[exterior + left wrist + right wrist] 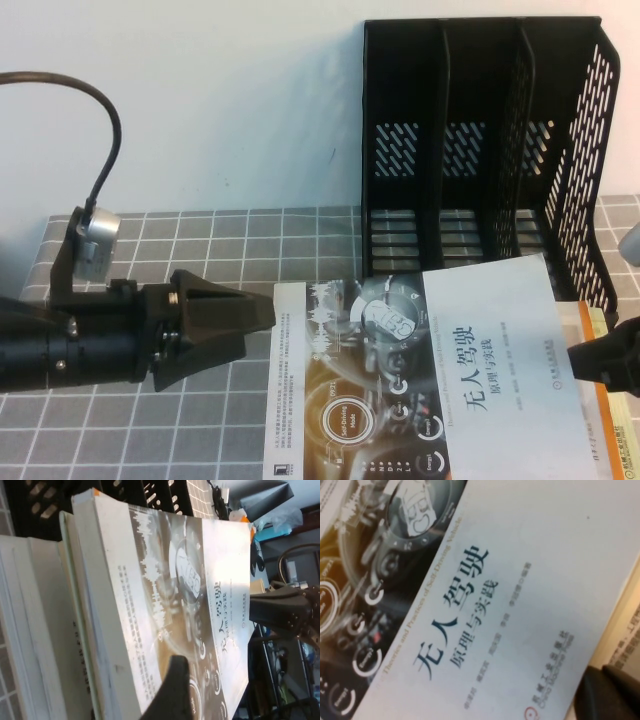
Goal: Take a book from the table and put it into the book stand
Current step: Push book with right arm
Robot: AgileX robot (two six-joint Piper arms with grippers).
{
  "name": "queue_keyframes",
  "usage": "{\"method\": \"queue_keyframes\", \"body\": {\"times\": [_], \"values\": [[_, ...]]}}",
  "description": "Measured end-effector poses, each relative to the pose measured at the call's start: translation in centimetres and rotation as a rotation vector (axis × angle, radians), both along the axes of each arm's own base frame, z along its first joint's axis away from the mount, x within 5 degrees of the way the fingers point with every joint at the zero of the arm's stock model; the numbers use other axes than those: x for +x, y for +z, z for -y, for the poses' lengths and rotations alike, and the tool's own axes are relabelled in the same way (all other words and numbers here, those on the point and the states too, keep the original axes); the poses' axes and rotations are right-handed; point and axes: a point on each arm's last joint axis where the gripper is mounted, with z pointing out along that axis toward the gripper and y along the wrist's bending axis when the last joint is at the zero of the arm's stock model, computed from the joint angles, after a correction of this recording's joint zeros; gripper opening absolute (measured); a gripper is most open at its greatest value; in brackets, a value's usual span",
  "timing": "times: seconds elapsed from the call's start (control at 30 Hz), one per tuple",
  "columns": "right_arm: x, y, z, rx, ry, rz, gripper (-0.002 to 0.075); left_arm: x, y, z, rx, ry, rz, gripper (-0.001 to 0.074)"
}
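The book stand [485, 150] stands at upper right on the table [200, 250]. The book [430, 380] fills the lower centre, just below it. The left gripper [262, 310] touches its left edge, the right gripper [585, 362] its right.

left arm [60, 355]: black, ribbed cylindrical segment, silver camera on black bracket, black cable arcing up | left gripper [262, 312]: black, tapered wedge fingers, brass screw at base | right gripper [588, 360]: black, blunt-tipped, by right edge
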Motion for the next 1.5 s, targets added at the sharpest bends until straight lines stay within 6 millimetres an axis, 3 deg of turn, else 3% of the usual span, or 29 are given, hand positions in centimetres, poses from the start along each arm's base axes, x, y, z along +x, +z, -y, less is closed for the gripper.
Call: {"method": "queue_keyframes", "body": {"times": [0.33, 0.67, 0.87, 1.07, 1.5], "values": [[-0.5, -0.7, 0.8, -0.117, -0.028, -0.090, -0.0003, 0.7, -1.0, -0.7, 0.090, 0.110, -0.063, 0.0634], [-0.7, -0.4, 0.3, -0.057, -0.009, -0.119, -0.0003, 1.7, -3.3, -0.7, 0.099, 0.116, -0.182, 0.0635], [-0.7, -0.2, 0.1, -0.017, -0.015, -0.123, -0.0003, 2.2, -4.5, -0.3, 0.020, 0.051, -0.222, 0.0635], [-0.6, 0.0, -0.2, 0.018, -0.016, -0.115, -0.0003, 2.8, -4.7, 0.1, -0.102, 0.029, -0.198, 0.0635], [-0.7, 0.0, -0.3, 0.030, -0.012, -0.122, -0.0003, 2.7, -5.2, -0.6, -0.051, -0.006, -0.157, 0.0635]]}}
